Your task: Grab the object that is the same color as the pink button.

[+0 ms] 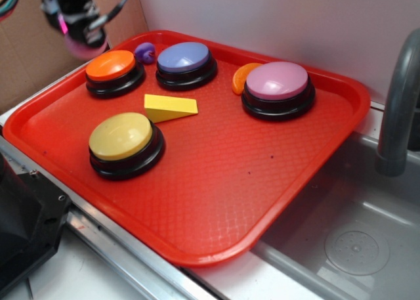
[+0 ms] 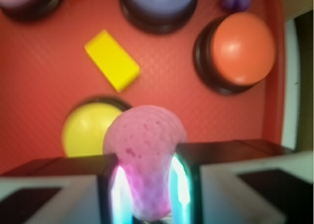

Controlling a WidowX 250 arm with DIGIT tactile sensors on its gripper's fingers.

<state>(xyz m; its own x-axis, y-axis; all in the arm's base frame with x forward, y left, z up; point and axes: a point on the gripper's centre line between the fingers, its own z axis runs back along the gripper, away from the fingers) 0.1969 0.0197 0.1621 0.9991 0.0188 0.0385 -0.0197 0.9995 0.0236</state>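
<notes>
The pink dimpled ball sits squeezed between my two fingers, bulging out in front of them in the wrist view. My gripper is shut on it. From the exterior camera, the gripper hangs blurred above the tray's far left corner, with the pink ball showing at its tip, over the orange button. The pink button stands on the red tray at the far right, well away from the gripper.
On the tray also stand a blue-purple button and a yellow button. A yellow wedge, an orange slice piece and a small purple object lie between them. A grey faucet and sink are at right.
</notes>
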